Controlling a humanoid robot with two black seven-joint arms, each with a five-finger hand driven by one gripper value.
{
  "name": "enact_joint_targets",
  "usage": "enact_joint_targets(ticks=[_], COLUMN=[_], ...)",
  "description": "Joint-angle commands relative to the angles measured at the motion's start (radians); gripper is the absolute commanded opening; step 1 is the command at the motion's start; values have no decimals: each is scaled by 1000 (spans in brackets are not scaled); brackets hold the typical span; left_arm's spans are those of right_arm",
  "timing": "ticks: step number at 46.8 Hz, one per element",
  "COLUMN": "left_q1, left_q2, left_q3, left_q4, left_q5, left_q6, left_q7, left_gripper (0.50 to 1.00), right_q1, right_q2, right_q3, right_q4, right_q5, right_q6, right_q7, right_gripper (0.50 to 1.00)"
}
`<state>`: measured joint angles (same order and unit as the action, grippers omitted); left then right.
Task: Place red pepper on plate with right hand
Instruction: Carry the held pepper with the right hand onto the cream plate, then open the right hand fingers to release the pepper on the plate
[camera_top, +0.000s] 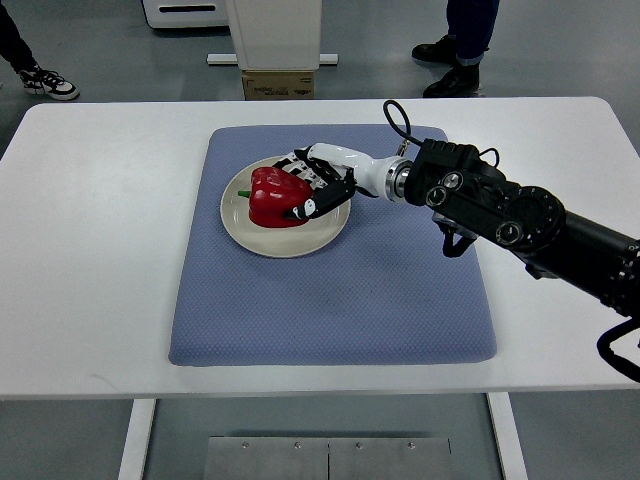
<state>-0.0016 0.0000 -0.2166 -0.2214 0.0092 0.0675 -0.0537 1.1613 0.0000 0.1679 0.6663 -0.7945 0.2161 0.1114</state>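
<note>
A red bell pepper is seen on a round beige plate, lying toward the plate's upper middle with its green stem pointed to the picture's left; the right robot hand, white-shelled with black finger joints, is curled around the pepper's right side, its fingers wrapped over the top edge and a dark thumb pressed against the lower front, so that the pepper is clamped in the grasp while resting on the plate; whether its full weight is borne by the plate cannot be told from above. The plate is set on the upper left part of a blue-grey textured mat, which is spread across the middle of a white counter; the black forearm, studded with round fittings and trailed by a looped black cable, is stretched in from the picture's right edge across the mat's upper right corner. Beyond the far edge of the counter, a cardboard box is seen at the foot of a white stand; the shoes of a person are visible at upper right, and another person's sneaker at upper left, on a grey floor.
</note>
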Motion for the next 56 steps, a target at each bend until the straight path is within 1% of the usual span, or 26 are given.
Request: enact_joint_targets(ticks=[1, 8, 11, 13, 14, 15, 17, 18, 21, 23, 29, 41, 53, 56], left_q1=[0, 0, 0, 0, 0, 0, 0, 0, 0, 0, 0, 0, 0, 0], left_q2=[0, 0, 0, 0, 0, 0, 0, 0, 0, 0, 0, 0, 0, 0], left_q3=[0, 0, 0, 0, 0, 0, 0, 0, 0, 0, -1, 0, 0, 0], left_q4=[1, 1, -1, 1, 1, -1, 0, 1, -1, 1, 1, 1, -1, 1], left_q5=[0, 0, 0, 0, 0, 0, 0, 0, 0, 0, 0, 0, 0, 0], left_q6=[0, 0, 0, 0, 0, 0, 0, 0, 0, 0, 0, 0, 0, 0], left_q7=[0, 0, 0, 0, 0, 0, 0, 0, 0, 0, 0, 0, 0, 0], left_gripper=[1000, 1000, 1000, 1000, 1000, 1000, 1000, 1000, 1000, 1000, 1000, 1000, 1000, 1000], right_q1=[-5, -9, -14, -14, -15, -17, -22, -23, -25, -25, -23, -8, 3, 8], right_q2=[0, 0, 0, 0, 0, 0, 0, 0, 0, 0, 0, 0, 0, -29], right_q3=[-1, -1, -1, -1, -1, -1, -1, -1, -1, -1, 1, 24, 62, 67], right_q4=[-1, -1, -1, -2, -2, -2, -2, -2, -2, -2, -4, -17, -8, -7], right_q5=[0, 1, 1, 1, 1, 1, 1, 1, 1, 1, 3, 8, 75, 98], right_q6=[-18, -29, -29, -29, -29, -29, -29, -29, -29, -29, -29, -29, -26, -26], right_q7=[-15, -19, -19, -19, -19, -19, -19, -19, -18, -18, -19, -19, -22, -21], right_gripper=[500, 500, 600, 637, 667, 713, 821, 857, 939, 977, 995, 993, 993, 991])
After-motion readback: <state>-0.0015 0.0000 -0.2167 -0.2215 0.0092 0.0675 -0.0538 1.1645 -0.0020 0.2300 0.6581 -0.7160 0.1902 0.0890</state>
